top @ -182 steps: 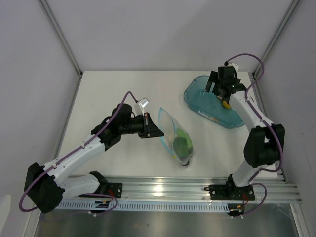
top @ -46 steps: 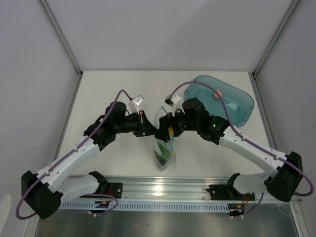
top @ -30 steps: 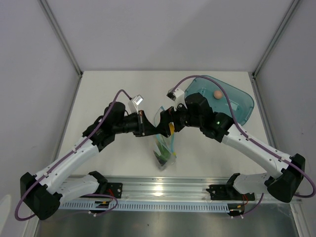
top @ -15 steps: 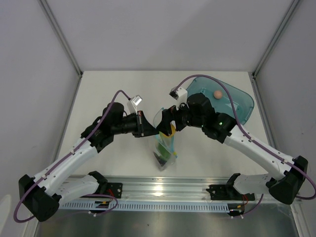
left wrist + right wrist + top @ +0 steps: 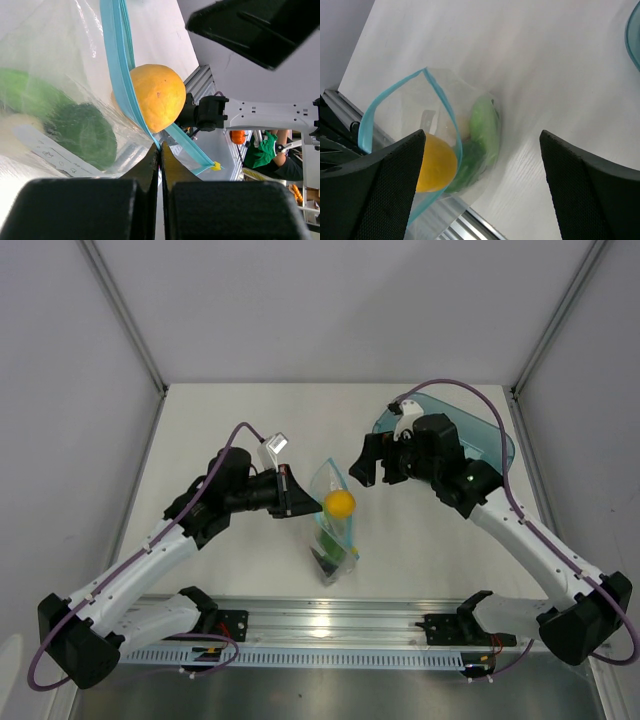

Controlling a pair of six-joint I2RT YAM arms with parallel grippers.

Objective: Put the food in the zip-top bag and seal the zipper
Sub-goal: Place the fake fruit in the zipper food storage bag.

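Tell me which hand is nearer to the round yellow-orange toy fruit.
Left. The left hand pinches the light-blue zipper strip of the clear plastic zip-top bag, right beside the fruit; the open right hand hangs apart, toward the translucent teal tub.

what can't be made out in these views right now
- Teal tub: top view, the right arm covers most of it, so its contents are hidden.
- Green food in the zip-top bag: left wrist view, crinkled plastic and glare blur which pieces they are.
- White patch on the bag: left wrist view, its writing is too small to read.
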